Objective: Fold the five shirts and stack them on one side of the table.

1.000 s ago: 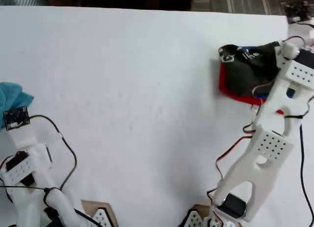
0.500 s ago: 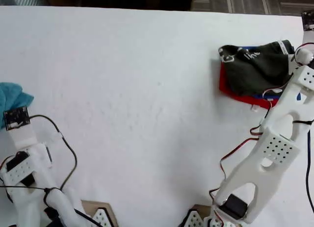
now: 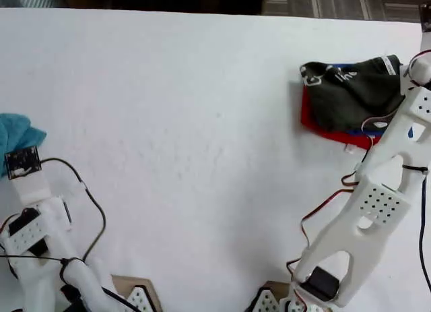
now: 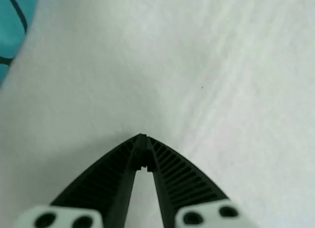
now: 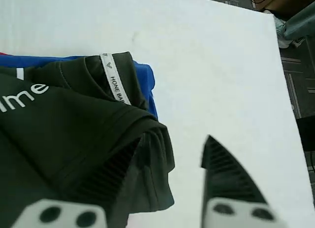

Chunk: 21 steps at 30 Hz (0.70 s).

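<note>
A white table point(image 3: 202, 123) is seen from above. Near its right edge lies a stack of folded shirts: a black shirt point(image 3: 347, 93) on top, a blue shirt point(image 5: 145, 78) under it and a red shirt point(image 3: 323, 131) at the bottom. The right gripper point(image 5: 173, 143) is at the stack's outer corner with its jaws spread apart. One finger is over the black shirt's edge, perhaps touching it, and the other is above bare table. A crumpled teal shirt point(image 3: 17, 133) sits at the far left edge. Near it, the left gripper point(image 4: 142, 138) has its fingers pressed together, holding nothing, above bare table.
</note>
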Available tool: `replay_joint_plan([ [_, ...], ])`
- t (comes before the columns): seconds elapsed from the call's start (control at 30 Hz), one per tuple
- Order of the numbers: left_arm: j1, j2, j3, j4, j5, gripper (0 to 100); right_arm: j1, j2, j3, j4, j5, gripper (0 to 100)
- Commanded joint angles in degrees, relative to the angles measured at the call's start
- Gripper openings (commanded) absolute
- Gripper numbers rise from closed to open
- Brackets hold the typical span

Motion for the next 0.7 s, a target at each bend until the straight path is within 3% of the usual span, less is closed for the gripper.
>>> replay_joint_plan([
  [0.0, -0.18, -1.41, -0.22, -0.79, 0.35, 3, -2.15, -4.88, -2.29, 4.53, -0.44, 1.3],
  [0.23, -0.18, -1.41, -0.22, -0.79, 0.35, 3, -9.36, -4.88, -2.29, 19.82, -0.44, 2.1],
  [0.47, -0.18, -1.41, -0.22, -0.79, 0.35, 3, -10.59, -3.38, -1.41, 19.91, -0.44, 2.1],
  [0.67, -0.18, -1.41, -0.22, -0.79, 0.35, 3, -6.29, 1.19, -1.67, 13.76, -0.44, 2.1],
])
